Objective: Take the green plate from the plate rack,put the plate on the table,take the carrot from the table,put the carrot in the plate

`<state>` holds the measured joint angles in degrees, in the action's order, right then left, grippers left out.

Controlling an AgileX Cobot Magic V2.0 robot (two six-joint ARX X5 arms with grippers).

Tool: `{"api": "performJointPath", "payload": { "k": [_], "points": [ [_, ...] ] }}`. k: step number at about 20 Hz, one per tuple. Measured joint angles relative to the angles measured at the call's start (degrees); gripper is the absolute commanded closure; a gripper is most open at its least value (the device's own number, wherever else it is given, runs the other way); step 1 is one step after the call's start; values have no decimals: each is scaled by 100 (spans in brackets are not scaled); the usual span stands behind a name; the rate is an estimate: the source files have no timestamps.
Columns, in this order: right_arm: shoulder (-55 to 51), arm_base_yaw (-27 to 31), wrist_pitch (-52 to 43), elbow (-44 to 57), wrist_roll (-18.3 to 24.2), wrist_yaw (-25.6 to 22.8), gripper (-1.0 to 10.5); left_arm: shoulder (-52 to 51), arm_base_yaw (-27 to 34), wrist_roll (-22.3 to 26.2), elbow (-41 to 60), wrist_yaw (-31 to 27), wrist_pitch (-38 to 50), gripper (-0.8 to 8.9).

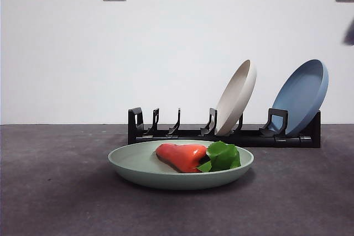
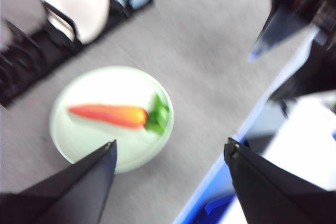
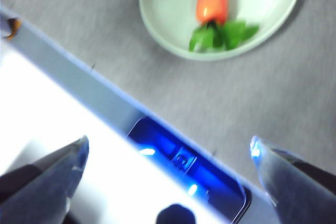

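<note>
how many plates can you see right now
3: the green plate on the table holding the carrot; the beige plate and blue plate in the plate rack.

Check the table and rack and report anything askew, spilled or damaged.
Nothing stands out. The carrot lies inside the green plate, which sits flat on the table. The beige plate and blue plate lean in the rack. Both grippers are open, empty and clear.
</note>
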<state>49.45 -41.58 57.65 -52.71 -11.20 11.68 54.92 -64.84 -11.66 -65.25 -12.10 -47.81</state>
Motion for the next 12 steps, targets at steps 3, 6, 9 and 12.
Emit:
{"api": "performJointPath", "payload": {
  "k": [3,6,9,12],
  "points": [
    [-280,0,203,0,0,20,969,0,0,0,0,173,-219,821],
    [-417,0,273,0,9,17,951,0,0,0,0,186,-350,820],
    [-476,0,275,0,9,17,946,0,0,-7,0,199,-385,818],
    [-481,0,275,0,7,17,946,0,0,-22,0,197,-385,818]
  ]
}}
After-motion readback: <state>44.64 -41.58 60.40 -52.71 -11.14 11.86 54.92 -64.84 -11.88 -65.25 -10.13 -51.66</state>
